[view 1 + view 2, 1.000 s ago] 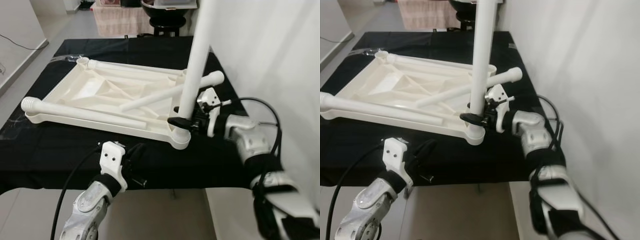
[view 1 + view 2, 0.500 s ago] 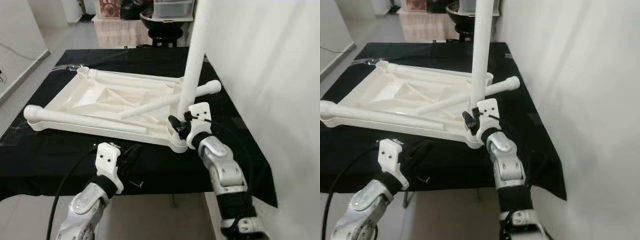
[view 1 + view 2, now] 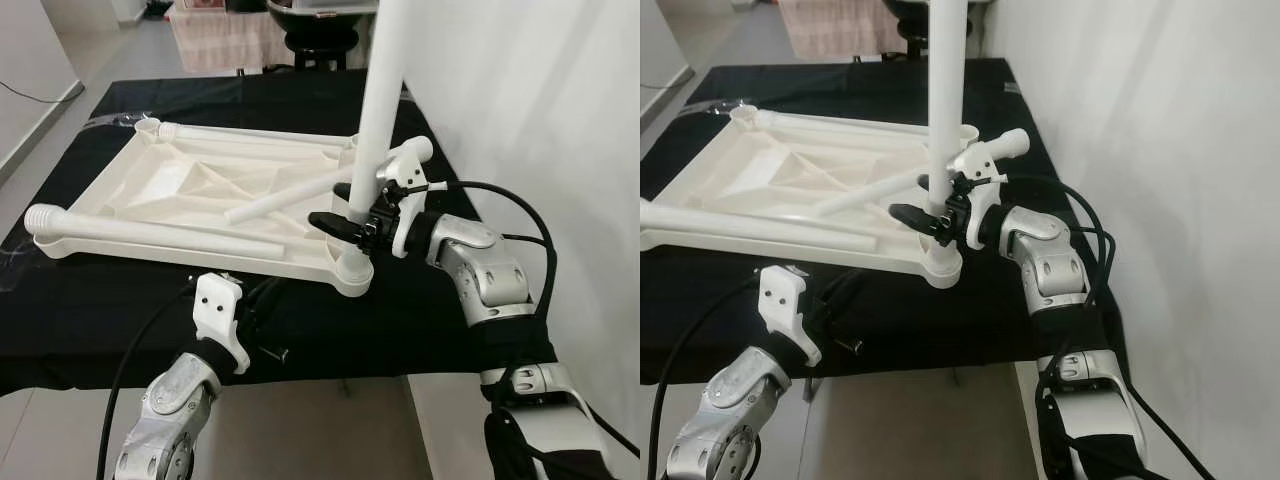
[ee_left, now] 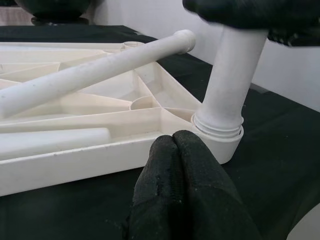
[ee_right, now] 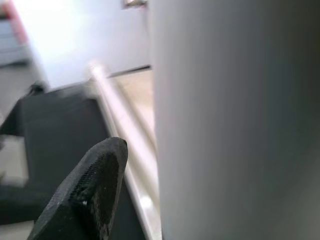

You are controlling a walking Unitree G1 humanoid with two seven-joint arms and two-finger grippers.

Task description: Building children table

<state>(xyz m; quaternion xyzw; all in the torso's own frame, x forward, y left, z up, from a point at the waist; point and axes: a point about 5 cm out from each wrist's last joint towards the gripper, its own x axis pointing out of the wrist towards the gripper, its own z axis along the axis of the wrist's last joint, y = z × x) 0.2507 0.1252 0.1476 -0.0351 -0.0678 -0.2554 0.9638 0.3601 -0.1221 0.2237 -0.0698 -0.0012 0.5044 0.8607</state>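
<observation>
The white children's table top (image 3: 190, 190) lies upside down on a black cloth (image 3: 90, 300), ribbed underside facing up. One white table leg (image 3: 378, 110) stands upright in the corner socket (image 3: 354, 271) at the near right corner of the top.

The right gripper (image 3: 345, 222) is positioned at the lower part of this upright leg, just above the socket. Its black fingers (image 3: 330, 222) lie against the leg's side; the right wrist view shows one finger (image 5: 85, 192) beside the leg surface. Whether the fingers clamp the leg cannot be determined.

The left gripper (image 3: 262, 305) rests low at the near edge of the cloth, just short of the table top's near rim. Its fingertips (image 4: 180, 165) are pressed together, pointing at the socket.

Three loose legs lie on the inverted top beyond the left gripper: one along the near rim (image 3: 150, 232), one diagonal (image 3: 290, 198), one along the far rim (image 3: 250, 133).
</observation>
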